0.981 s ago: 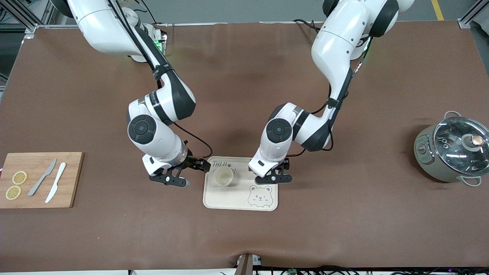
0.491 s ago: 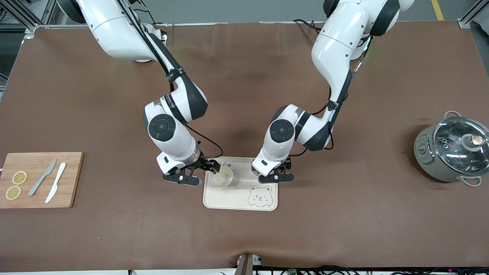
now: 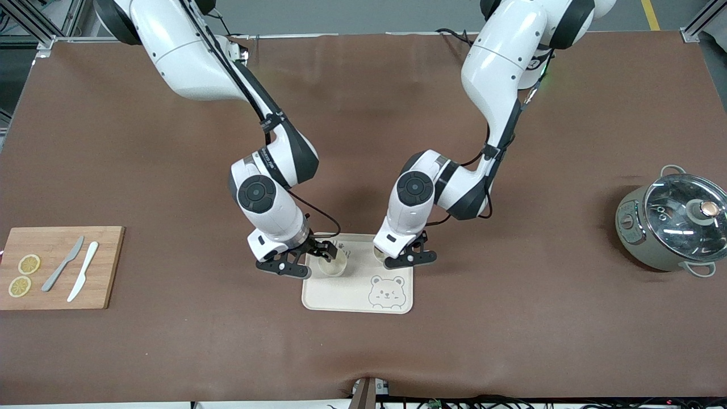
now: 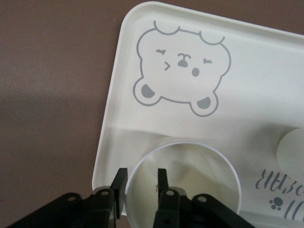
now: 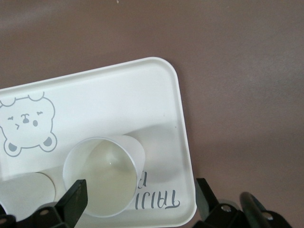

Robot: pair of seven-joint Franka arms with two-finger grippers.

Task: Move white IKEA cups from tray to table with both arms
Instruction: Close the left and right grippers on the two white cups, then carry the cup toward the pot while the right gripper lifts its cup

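Two white cups stand on the cream bear-print tray [image 3: 346,296]. The cup toward the right arm's end [image 3: 333,265] lies between the wide-open fingers of my right gripper [image 3: 317,259], close to one finger [image 5: 76,199]; the right wrist view shows this cup [image 5: 102,178] and my right gripper [image 5: 140,197]. The other cup [image 3: 379,253] is at my left gripper [image 3: 397,258]. In the left wrist view my left gripper [image 4: 141,178] has one finger outside this cup's [image 4: 190,185] wall and one inside, with a gap showing.
A wooden cutting board [image 3: 57,284] with two knives and lemon slices lies at the right arm's end of the table. A grey pot with a glass lid [image 3: 673,227] stands at the left arm's end. The tray's bear print [image 3: 386,292] is nearer the front camera than the cups.
My right arm has swung toward the tray and brought its open gripper down around its cup. My left gripper has shifted only slightly at its cup.
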